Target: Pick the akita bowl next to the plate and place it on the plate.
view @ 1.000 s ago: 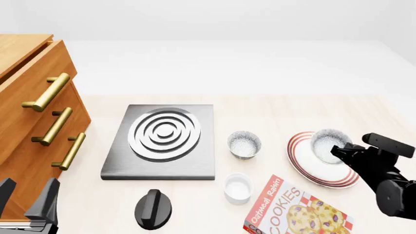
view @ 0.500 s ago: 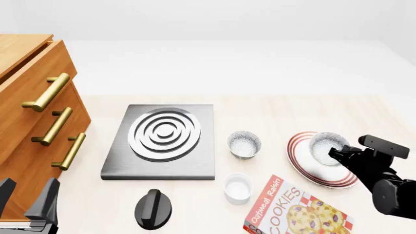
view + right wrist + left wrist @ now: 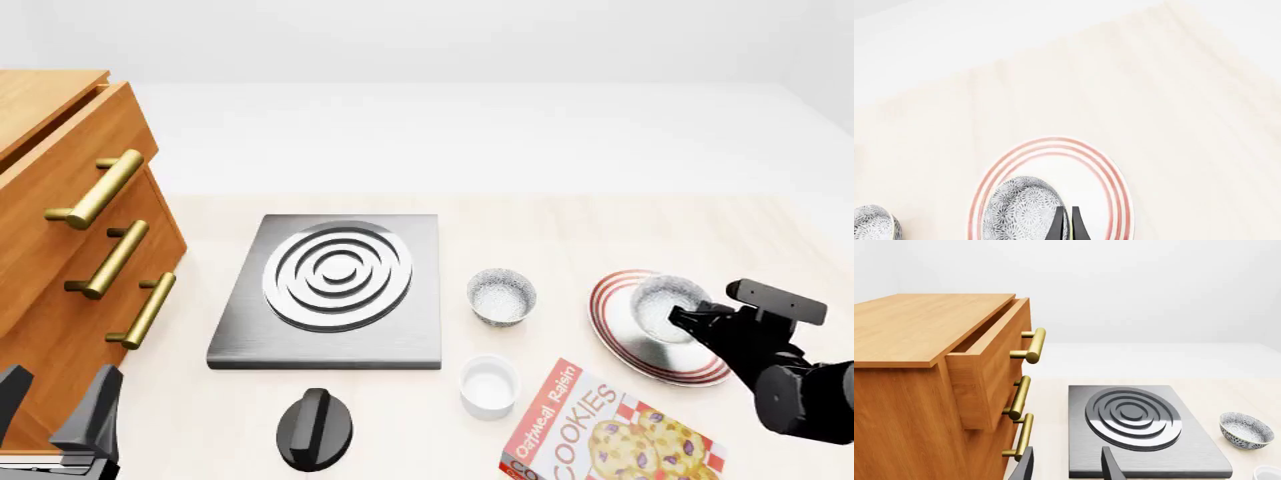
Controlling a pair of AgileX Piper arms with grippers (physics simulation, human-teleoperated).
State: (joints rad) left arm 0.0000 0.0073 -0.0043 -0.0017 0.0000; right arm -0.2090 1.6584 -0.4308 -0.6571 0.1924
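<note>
Placing step: my right gripper (image 3: pixel 683 318) holds the bowl (image 3: pixel 663 303) over the plate (image 3: pixel 627 335).

In the right wrist view my fingers (image 3: pixel 1059 223) are pinched on the bowl's (image 3: pixel 1019 210) rim, one inside and one outside, and the bowl sits within the red rings of the plate (image 3: pixel 1117 190), toward its near-left part; I cannot tell whether its base already touches the plate. The look-alike bowl (image 3: pixel 502 296) stands well apart on the table (image 3: pixel 534 220) between plate and stove plate (image 3: pixel 334 290) (it is not my concern). My left gripper (image 3: pixel 1067 467) hangs idle with fingers spread, near the drawers (image 3: pixel 934 390). As I judge it, the next move calls for a short, level descent, then parting the fingers and lifting straight up, clear of the rim.
</note>
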